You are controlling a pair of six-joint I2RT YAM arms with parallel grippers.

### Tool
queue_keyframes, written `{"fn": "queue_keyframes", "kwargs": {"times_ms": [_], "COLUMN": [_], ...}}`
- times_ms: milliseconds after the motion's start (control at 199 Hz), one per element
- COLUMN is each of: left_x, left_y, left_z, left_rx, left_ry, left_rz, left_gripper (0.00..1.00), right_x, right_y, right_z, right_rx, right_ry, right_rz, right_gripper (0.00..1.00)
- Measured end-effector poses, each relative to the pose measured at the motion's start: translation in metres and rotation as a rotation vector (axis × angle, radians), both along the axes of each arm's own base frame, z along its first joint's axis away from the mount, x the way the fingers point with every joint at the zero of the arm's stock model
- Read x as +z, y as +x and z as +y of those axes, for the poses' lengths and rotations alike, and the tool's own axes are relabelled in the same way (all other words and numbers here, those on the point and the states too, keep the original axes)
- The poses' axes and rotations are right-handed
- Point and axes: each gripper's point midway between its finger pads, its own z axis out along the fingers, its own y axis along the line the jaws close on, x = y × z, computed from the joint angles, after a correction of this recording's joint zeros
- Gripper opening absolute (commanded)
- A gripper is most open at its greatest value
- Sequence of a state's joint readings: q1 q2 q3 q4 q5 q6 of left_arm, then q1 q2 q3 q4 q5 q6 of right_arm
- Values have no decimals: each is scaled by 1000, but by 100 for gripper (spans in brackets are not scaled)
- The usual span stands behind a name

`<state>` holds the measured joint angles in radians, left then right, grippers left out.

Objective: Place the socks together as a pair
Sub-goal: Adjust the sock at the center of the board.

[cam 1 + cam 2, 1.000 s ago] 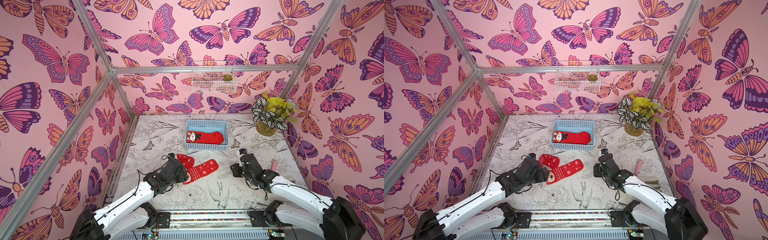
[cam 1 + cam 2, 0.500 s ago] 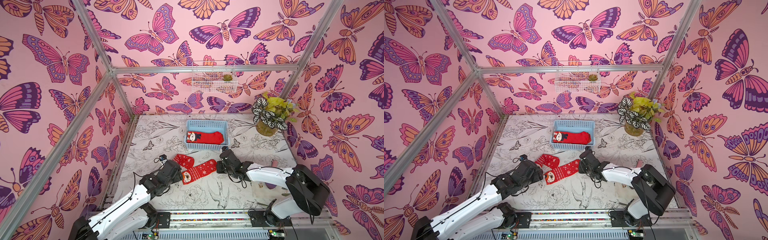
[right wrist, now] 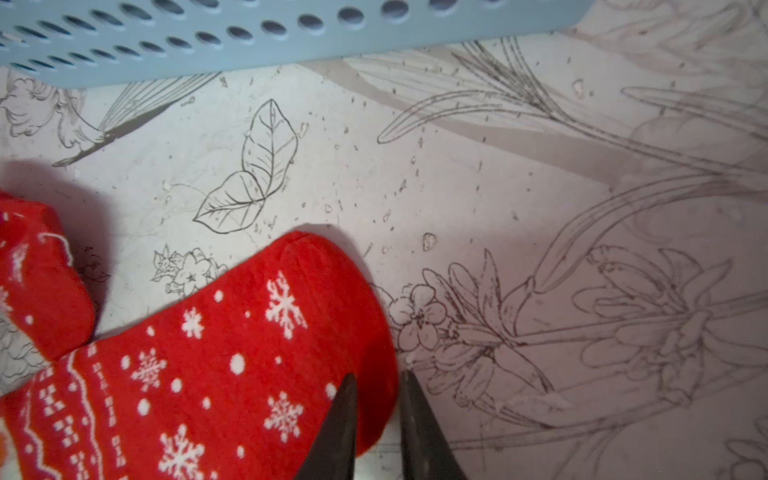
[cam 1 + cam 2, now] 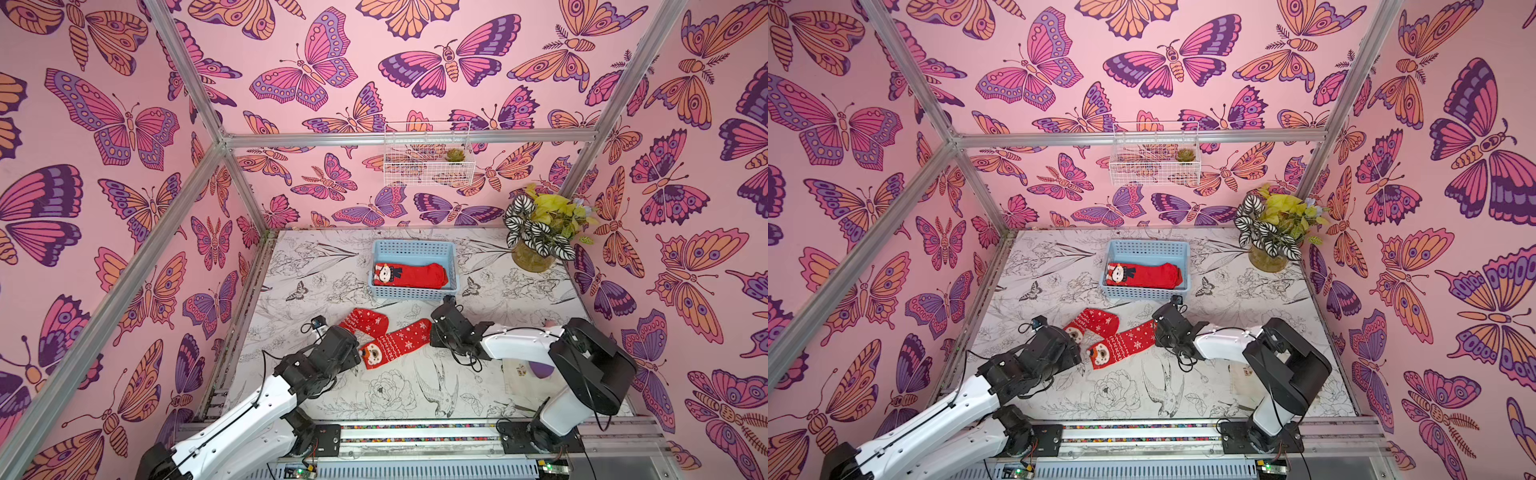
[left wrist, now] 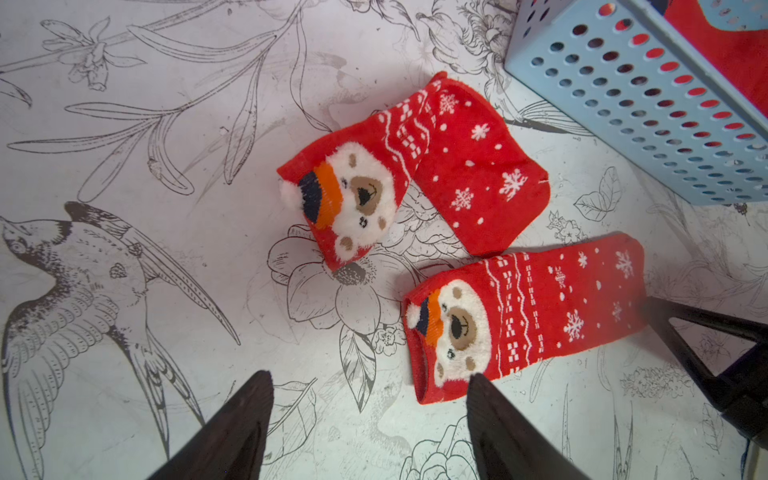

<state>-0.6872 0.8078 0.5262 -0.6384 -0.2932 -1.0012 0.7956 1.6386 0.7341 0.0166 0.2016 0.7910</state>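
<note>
Two red snowflake socks with bear-face cuffs lie side by side on the table. One sock (image 4: 368,324) (image 5: 457,166) is folded over on itself. The other sock (image 4: 401,340) (image 5: 540,307) (image 3: 208,374) lies straight. My left gripper (image 4: 355,349) (image 5: 368,376) stands open just in front of the straight sock's bear cuff, one fingertip (image 5: 473,378) at the cuff's edge. My right gripper (image 4: 432,334) (image 3: 378,376) is slightly open around the toe edge of the straight sock, with red fabric between its narrow jaws.
A blue perforated basket (image 4: 415,245) (image 3: 249,33) stands just behind the socks and holds a plain red sock with a face cuff (image 4: 411,275). A potted plant (image 4: 536,237) stands at the back right. A white wire basket (image 4: 428,160) hangs on the back wall.
My right arm has swung left from the right side of the table to the straight sock's toe. My left gripper has drawn back a little from the cuffs.
</note>
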Motion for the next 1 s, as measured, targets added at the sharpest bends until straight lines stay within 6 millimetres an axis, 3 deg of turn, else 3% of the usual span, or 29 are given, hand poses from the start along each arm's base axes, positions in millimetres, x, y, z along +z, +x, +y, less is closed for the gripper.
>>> {"fn": "queue_keyframes", "kwargs": {"times_ms": [186, 241, 321, 487, 742, 883, 1003], "left_x": [0, -1, -3, -7, -17, -19, -22], "left_y": [-1, -2, -4, -6, 0, 10, 16], "left_z": [1, 2, 3, 5, 4, -1, 2], "left_rx": [6, 9, 11, 13, 12, 8, 37], "left_ry": [-9, -11, -6, 7, 85, 109, 101], "left_rz": [-5, -4, 3, 16, 80, 102, 115], "left_gripper": [76, 76, 76, 78, 74, 66, 65], "right_x": [0, 1, 0, 2, 54, 51, 44], "right_y": [6, 6, 6, 5, -7, -21, -31], "right_z": [6, 6, 4, -2, -45, -62, -75], "right_rx": [-18, -23, -35, -56, -118, -120, -109], "right_ry": [13, 14, 16, 9, 0, -14, -70], "right_rz": [3, 2, 5, -9, -158, -161, -134], "right_gripper": [26, 19, 0, 0, 0, 21, 27]}}
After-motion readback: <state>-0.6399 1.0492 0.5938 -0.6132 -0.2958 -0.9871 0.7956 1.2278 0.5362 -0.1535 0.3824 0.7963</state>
